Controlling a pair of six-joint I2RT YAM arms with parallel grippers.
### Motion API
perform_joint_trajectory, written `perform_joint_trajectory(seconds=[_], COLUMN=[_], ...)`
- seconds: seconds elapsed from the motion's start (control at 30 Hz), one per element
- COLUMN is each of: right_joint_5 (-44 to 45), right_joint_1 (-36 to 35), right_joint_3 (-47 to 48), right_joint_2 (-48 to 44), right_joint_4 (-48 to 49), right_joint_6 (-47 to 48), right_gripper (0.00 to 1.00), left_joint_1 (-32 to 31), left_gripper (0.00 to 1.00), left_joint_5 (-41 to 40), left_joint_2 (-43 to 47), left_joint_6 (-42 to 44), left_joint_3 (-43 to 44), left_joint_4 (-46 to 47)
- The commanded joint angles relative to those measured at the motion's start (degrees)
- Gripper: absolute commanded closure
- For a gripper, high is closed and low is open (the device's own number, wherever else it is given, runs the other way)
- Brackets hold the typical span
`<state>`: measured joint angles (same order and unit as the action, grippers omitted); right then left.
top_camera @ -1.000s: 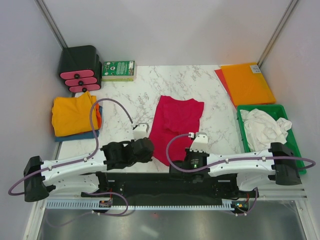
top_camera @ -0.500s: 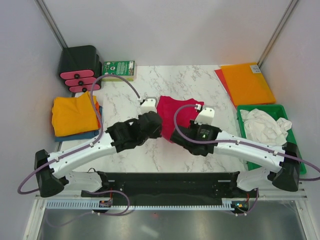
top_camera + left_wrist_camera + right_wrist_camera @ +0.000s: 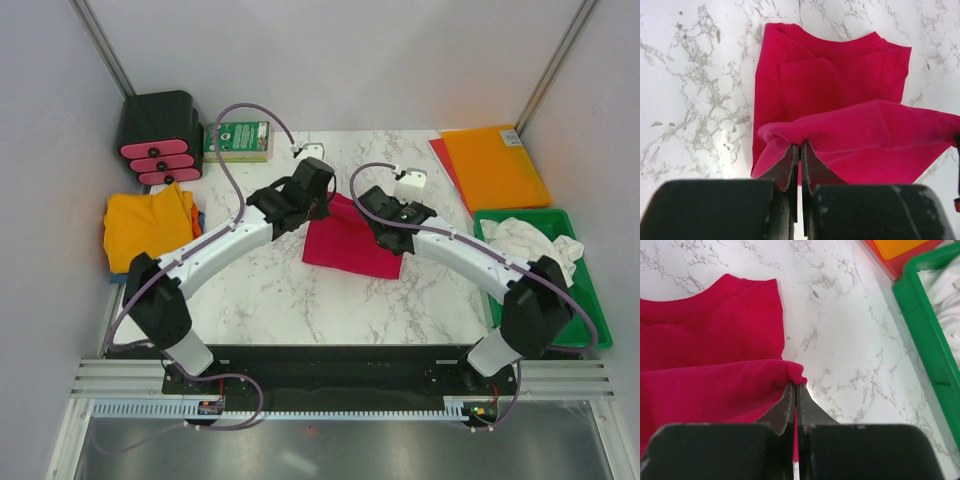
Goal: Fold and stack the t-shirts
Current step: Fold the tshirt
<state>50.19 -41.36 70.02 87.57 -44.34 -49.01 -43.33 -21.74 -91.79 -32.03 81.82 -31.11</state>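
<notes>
Both claws are clamped tight on cloth: the left gripper (image 3: 800, 150) pinches one corner of the raised edge of the crimson t-shirt (image 3: 350, 245), and the right gripper (image 3: 796, 390) pinches the other corner. The shirt lies at the middle of the marble table (image 3: 270, 300), with its collar half flat on the stone and the held edge spanning between the two claws above it. Expect the main fault to be a skewed fold: if you lower one claw ahead of the other, or set the corners down off the shoulder line, the upper layer lands crooked. Each pinch takes only a thin fold of cloth, so a sharp pull apart may strip a corner out, while too little tension lets the middle sag and crease. The marble looks smooth, so dragging the raised edge low may slide the bottom layer along with it. Releasing from too high may let the edge flop back. The table is white with grey veins and appears hard and level. A golden-yellow t-shirt (image 3: 140, 232) lies folded at the left edge. A white t-shirt (image 3: 525, 245) is bunched in the green tray (image 3: 520, 213) at the right, and an orange sheet (image 3: 495, 165) lies beyond the tray. A black holder (image 3: 160, 125) and a green box (image 3: 238, 140) stand at the far left corner. Plain pale wall panels enclose three sides.
</notes>
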Motion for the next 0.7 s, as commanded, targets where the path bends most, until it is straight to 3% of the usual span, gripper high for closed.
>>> perform_joint_trajectory(seconds=[0.0, 0.67], right_joint_5=[-3.08, -9.59], right_joint_1=[3.04, 14.03], right_joint_3=[5.82, 13.3], right_joint_2=[5.85, 23.34], right_joint_4=[7.68, 17.0], right_joint_6=[7.35, 12.71], right_gripper=[1.0, 1.0], left_joint_1=[1.84, 10.46], left_gripper=[0.98, 0.98], left_joint_5=[2.93, 8.73], left_joint_2=[-5.41, -26.42], left_joint_6=[3.82, 5.4], left_joint_3=[6.41, 24.96], left_joint_4=[2.72, 2.37])
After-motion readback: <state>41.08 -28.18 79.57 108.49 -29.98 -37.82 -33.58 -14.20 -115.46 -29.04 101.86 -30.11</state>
